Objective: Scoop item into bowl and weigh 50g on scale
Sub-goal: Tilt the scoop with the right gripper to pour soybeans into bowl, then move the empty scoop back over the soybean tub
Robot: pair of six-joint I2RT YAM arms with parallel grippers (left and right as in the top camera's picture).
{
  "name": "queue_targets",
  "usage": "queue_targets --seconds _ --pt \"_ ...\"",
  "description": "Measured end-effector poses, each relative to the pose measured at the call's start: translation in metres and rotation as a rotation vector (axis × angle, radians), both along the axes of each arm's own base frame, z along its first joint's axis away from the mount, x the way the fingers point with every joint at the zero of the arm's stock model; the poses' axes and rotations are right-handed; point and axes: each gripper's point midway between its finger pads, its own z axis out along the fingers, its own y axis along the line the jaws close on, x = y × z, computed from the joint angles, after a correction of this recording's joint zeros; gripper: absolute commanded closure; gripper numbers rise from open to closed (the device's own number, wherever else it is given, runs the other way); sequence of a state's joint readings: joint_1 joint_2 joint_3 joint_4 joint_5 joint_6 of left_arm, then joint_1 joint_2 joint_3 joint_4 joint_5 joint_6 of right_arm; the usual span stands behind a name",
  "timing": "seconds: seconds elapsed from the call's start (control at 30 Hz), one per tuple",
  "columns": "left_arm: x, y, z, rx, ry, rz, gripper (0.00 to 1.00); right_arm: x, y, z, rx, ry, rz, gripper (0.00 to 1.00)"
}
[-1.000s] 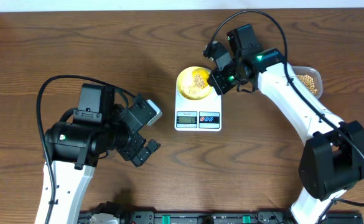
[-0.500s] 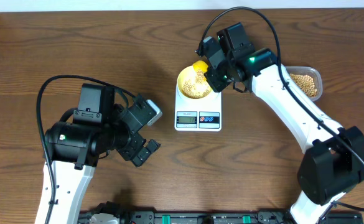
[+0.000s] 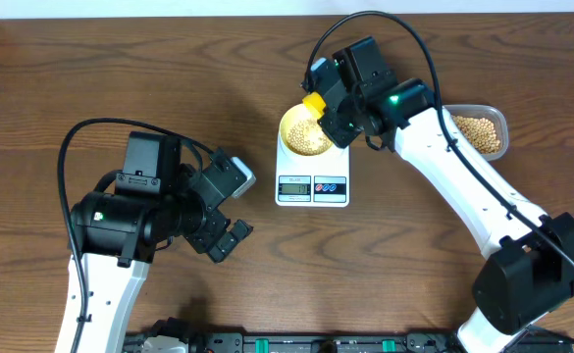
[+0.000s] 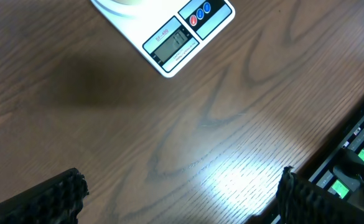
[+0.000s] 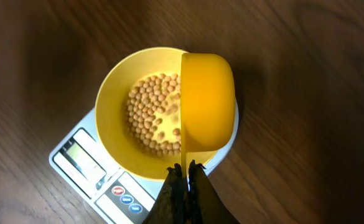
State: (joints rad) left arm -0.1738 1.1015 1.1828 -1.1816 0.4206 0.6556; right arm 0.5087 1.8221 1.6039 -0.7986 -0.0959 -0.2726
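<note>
Wooden table carries all items. White scale sits near the table's middle, with its display and three round buttons on the edge facing the robot. Pale yellow bowl stands on the scale platform and covers most of it. Beans lie in a loose layer across the bowl floor, with some bare bowl bottom visible among them. Right gripper is clenched on the thin handle of a bright yellow scoop. The scoop is held above the right part of the bowl, turned on its side, with its open face toward the bowl's centre. Whether any beans are left inside the scoop cannot be told. A clear container stands at the right of the table, well apart from the scale, and holds more beans. Left gripper hangs above bare wood to the left of the scale, fingers spread wide and grasping nothing. In the left wrist view, the display, buttons and part of the platform of the scale are visible.
</note>
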Motion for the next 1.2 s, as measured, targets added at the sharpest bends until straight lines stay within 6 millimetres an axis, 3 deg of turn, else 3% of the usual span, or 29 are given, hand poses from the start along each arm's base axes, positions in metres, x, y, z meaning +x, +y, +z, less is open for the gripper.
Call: queue_targets --seconds 0.43,0.53,0.63,0.73,0.77,0.87,1.0,1.2 --pt "0.000 0.000 0.000 0.000 0.000 0.000 0.00 0.002 -0.009 -0.001 -0.067 -0.027 0.005 0.99" --pt "0.000 0.000 0.000 0.000 0.000 0.000 0.00 0.005 -0.013 0.010 -0.063 -0.047 -0.012 0.99" --pt "0.000 0.000 0.000 0.000 0.000 0.000 0.00 0.010 -0.023 0.033 -0.040 -0.088 -0.043 0.99" --pt "0.000 0.000 0.000 0.000 0.000 0.000 0.00 0.012 -0.049 0.068 -0.008 -0.142 -0.114 0.99" --pt "0.000 0.000 0.000 0.000 0.000 0.000 0.00 0.011 -0.066 0.081 -0.001 -0.157 -0.162 0.99" --pt "0.000 0.000 0.000 0.000 0.000 0.000 0.00 0.006 -0.104 0.098 -0.004 -0.151 -0.267 0.99" --pt "0.000 0.000 0.000 0.000 0.000 0.000 0.00 -0.016 -0.167 0.084 -0.072 -0.016 -0.437 0.99" --pt "0.000 0.000 0.000 0.000 0.000 0.000 0.00 -0.033 -0.221 0.060 -0.114 0.139 -0.650 0.99"
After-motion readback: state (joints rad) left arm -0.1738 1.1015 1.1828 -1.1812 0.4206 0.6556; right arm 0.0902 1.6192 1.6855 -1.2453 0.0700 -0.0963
